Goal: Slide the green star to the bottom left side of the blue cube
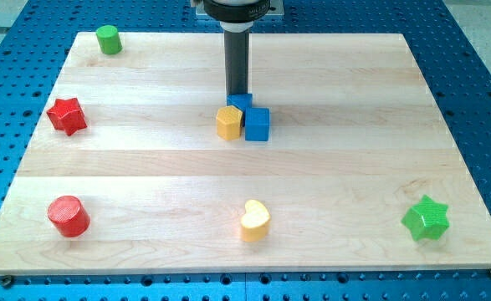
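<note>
The green star point(426, 218) lies near the board's bottom right corner. The blue cube point(257, 124) sits at the board's upper middle, far to the star's upper left. A second blue block point(241, 102) is just behind it, and a yellow hexagonal block point(228, 122) touches the cube's left side. My tip point(237, 94) stands at the back of this cluster, right at the second blue block, far from the green star.
A green cylinder point(108, 39) is at the top left corner. A red star point(67, 115) is at the left edge. A red cylinder point(68, 216) is at the bottom left. A yellow heart point(255, 220) lies at the bottom middle. The wooden board point(145, 167) lies on a blue perforated table.
</note>
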You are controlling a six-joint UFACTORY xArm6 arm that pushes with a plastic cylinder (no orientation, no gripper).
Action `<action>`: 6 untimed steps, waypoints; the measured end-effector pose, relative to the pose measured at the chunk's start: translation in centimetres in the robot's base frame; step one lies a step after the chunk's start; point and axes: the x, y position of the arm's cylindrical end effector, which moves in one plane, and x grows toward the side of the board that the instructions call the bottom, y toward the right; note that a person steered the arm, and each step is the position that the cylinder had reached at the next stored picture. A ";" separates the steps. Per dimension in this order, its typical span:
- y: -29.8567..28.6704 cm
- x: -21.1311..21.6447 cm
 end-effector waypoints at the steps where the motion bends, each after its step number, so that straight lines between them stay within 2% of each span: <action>1: 6.7 -0.8; 3: 32.7 9.1; 4: 34.6 14.8; 5: 27.6 17.3; 6: 20.4 16.8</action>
